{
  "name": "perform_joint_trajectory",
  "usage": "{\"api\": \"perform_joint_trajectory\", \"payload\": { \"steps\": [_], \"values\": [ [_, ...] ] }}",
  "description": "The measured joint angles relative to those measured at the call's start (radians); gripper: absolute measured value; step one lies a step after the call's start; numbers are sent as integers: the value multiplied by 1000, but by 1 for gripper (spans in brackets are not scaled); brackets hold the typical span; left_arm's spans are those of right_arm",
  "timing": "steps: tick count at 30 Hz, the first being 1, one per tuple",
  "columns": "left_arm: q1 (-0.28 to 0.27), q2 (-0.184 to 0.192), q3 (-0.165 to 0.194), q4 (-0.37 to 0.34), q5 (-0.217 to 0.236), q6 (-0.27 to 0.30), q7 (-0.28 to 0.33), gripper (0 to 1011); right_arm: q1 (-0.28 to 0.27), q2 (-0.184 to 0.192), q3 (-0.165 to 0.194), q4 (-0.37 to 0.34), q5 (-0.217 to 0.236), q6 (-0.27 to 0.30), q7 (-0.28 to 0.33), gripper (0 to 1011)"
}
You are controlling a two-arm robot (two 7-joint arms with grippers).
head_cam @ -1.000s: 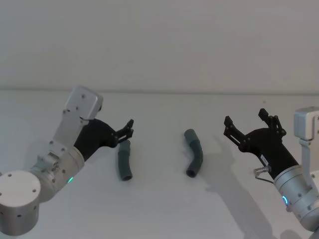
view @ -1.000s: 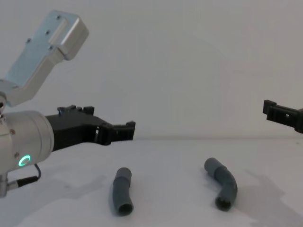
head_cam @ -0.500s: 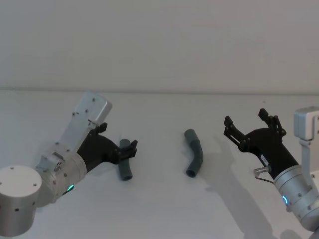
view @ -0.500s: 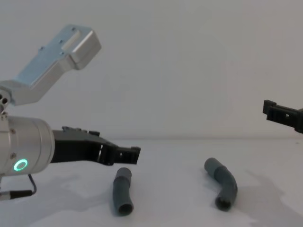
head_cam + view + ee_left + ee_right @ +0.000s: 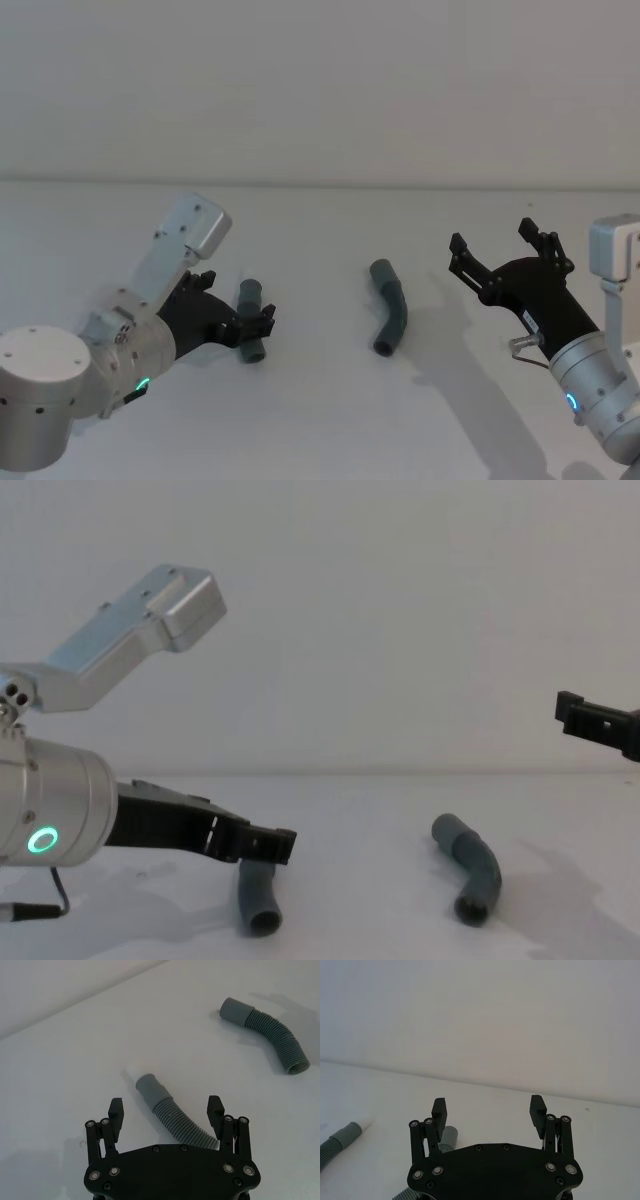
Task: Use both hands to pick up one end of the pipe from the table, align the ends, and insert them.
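The left gripper (image 5: 261, 322) reaches in from 8 o'clock, low over the table (image 5: 330, 430), at the left piece (image 5: 249, 296). That piece lies flat at 9 o'clock from the right piece (image 5: 393, 310), well apart from it.

From the head the black fingers merely overlap the hose. The left wrist view makes it plain: the jaws stand wide open and straddle the ribbed middle, a finger (image 5: 116, 1110) on either side, with bare table between finger and hose. They grip nothing. The piece's cuff (image 5: 150, 1087) lies just past the fingertips.

The chest view, side on, shows how low the gripper is. Its tip covers the far half of the left piece, and the piece's open mouth (image 5: 264, 918) faces 6 o'clock.

The right gripper (image 5: 491, 238) hangs above the table at 3 o'clock from the right piece, well apart. Its jaws are wide open and empty, as its own wrist view confirms.

That view adds a white tip (image 5: 366, 1123) on a cuff near its edge, where the head view's cuffs look plain grey. Which piece it belongs to I cannot tell.
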Motion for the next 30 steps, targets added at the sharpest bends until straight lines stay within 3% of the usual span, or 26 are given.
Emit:
{"api": "perform_joint_trajectory", "payload": {
  "steps": [30],
  "values": [
    [-64, -84, 19, 133, 13, 51, -14, 1001, 0, 0, 0, 0, 0, 0, 0, 1003]
  ]
}}
